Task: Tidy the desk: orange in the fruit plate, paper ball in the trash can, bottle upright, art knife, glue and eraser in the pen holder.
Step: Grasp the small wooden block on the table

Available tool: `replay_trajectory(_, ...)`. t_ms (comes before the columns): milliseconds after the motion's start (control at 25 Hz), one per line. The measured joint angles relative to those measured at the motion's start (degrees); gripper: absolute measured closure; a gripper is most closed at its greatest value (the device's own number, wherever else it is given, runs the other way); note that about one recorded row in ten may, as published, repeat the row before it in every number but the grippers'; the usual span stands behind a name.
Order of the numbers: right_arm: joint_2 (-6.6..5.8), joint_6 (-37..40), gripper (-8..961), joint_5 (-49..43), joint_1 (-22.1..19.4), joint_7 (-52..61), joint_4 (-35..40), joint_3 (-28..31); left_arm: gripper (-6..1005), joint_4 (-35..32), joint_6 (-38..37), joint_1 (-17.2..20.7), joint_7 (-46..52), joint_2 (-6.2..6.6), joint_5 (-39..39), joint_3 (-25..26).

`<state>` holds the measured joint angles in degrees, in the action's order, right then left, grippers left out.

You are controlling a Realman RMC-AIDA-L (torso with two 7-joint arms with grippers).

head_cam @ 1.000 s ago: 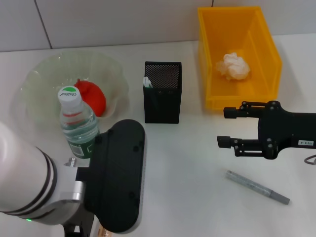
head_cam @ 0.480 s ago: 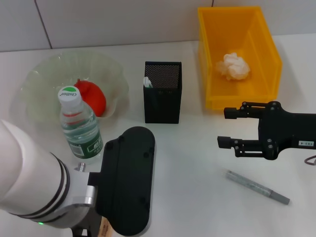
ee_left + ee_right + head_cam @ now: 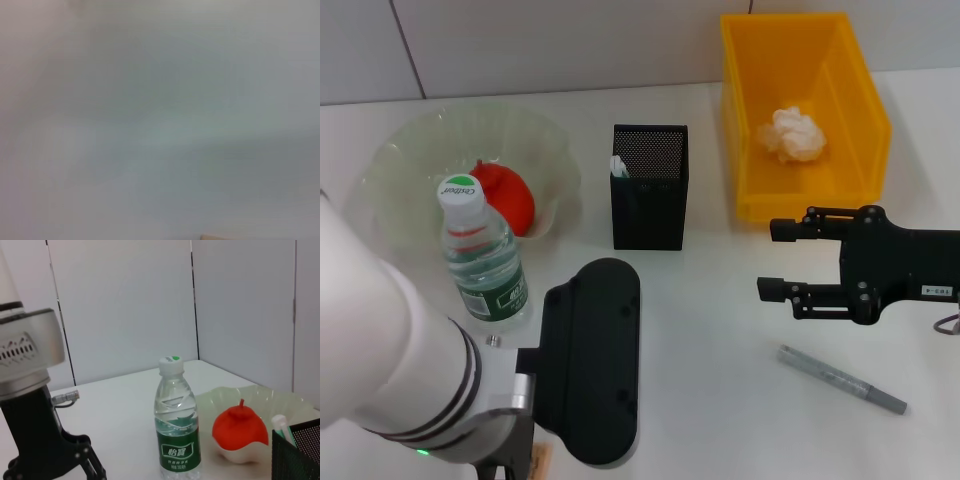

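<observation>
The orange (image 3: pixel 508 195) lies in the fruit plate (image 3: pixel 410 150). In front of the plate the bottle (image 3: pixel 480 262) stands upright. A white stick top (image 3: pixel 617 166) pokes out of the pen holder (image 3: pixel 650 190). The paper ball (image 3: pixel 792 135) rests in the trash can (image 3: pixel 850 80). A grey art knife (image 3: pixel 842 379) lies on the table near my open, empty right gripper (image 3: pixel 767 259). My left arm's black wrist (image 3: pixel 590 375) hangs low at the front, right of the bottle, and covers the left gripper (image 3: pixel 55 467). A tan sliver, perhaps the eraser (image 3: pixel 539 462), peeks out beneath it.
The white table (image 3: pixel 720 330) runs back to a pale wall. The pen holder stands between the plate and the trash can. The left wrist view is filled by blurred pale table surface.
My left arm has moved down a little, uncovering the bottle. The right gripper has hardly moved.
</observation>
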<state>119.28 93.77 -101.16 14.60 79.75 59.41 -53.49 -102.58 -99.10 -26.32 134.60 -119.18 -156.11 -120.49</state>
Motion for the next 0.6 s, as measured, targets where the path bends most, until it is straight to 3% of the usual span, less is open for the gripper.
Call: replay_trajectory(600,0.0,-0.1,241,-0.4,1.3,0.0,-1.4,0.3,291,5.5,3.9,-1.8,0.3,0.0,0.3,-0.6)
